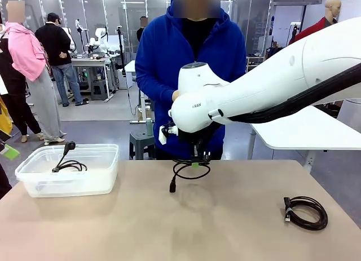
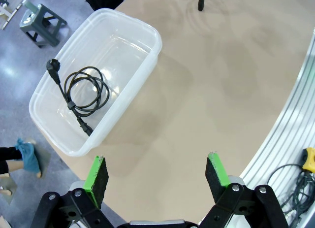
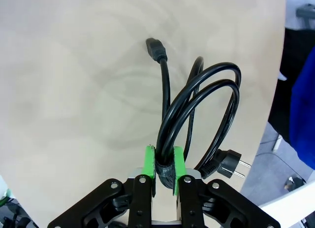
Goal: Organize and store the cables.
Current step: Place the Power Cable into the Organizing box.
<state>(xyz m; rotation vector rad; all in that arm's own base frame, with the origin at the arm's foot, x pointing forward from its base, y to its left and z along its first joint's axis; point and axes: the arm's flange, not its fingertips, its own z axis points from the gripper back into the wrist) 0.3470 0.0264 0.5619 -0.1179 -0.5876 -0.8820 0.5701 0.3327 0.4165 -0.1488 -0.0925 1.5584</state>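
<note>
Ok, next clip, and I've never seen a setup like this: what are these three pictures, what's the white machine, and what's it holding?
It is a robot with two white arms at a tan table, facing a person in a blue top. The wide picture comes from a fixed camera between the arms; the other two come from cameras on each wrist, looking along that arm's jaws with green pads. The right arm reaches to the middle; the right jaws are shut on a coiled black cable, a plug end dangling toward the table. The left jaws are open, holding nothing, above the table beside a clear plastic bin. One coiled cable already lies in that bin. A third cable lies on the table at the robot's right.
</note>
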